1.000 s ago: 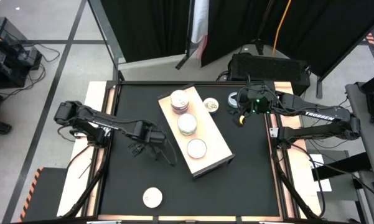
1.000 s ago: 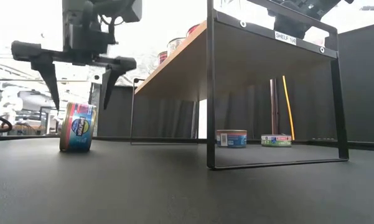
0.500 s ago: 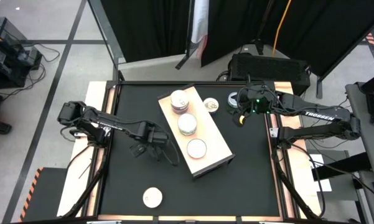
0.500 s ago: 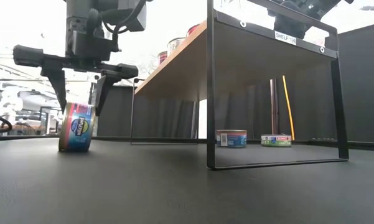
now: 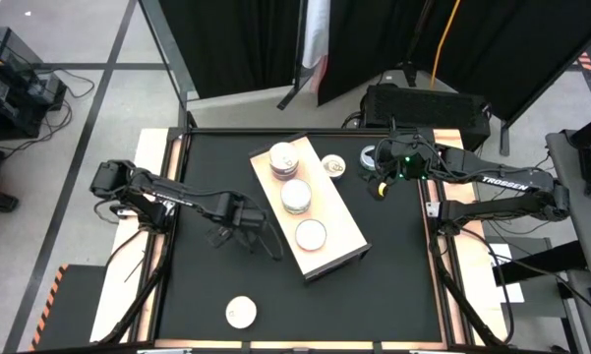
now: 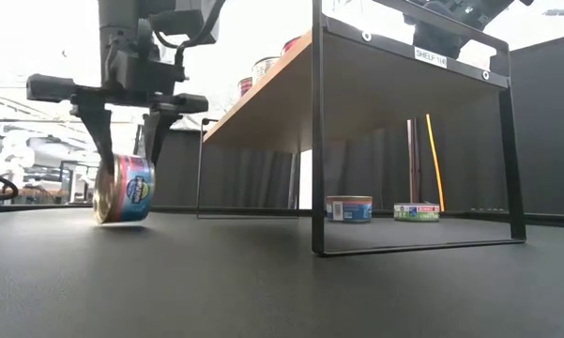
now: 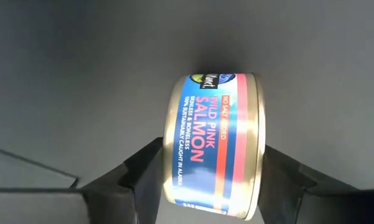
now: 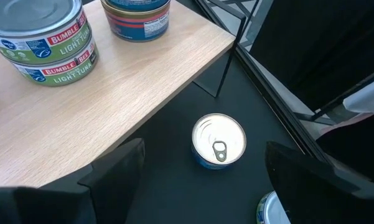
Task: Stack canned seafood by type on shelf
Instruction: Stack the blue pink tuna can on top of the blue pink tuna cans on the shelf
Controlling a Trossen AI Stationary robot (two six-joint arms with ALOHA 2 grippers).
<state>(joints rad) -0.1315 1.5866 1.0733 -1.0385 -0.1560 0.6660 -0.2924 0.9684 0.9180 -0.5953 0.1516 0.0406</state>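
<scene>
The left hand (image 6: pixel 127 141) is at the left of the counter (image 5: pixel 393 285), reaching down from above with its two fingers (image 7: pixel 143 171) pinching a salmon tin (image 7: pixel 215 146). The tin stands on its rim, flat faces pressed by the fingers, so its round axis runs level from finger to finger. In the low view it sits slightly tilted and close to the surface; whether it rests on the counter or has just cleared it cannot be told.

The shelf (image 5: pixel 346 236) lies to the right of this hand, near but apart: a pale wood board on a black wire frame, set slantwise across the middle of the counter. The left arm is plainly the nearer one to the held tin, and the coming move probably turns on lifting the tin and laying it flat on the board.

Three groups of tins (image 5: pixel 295 195) already stand in a row along the board, the tuna tins (image 8: pixel 46 43) stacked two high. One loose tin (image 5: pixel 240 312) lies near the front edge; another (image 8: pixel 219 141) sits on the counter just beside the board's far end.

The right hand (image 5: pixel 382 175) waits at the far right, fingers spread and empty.

The counter is matte black; black curtains and grey floor surround it.
</scene>
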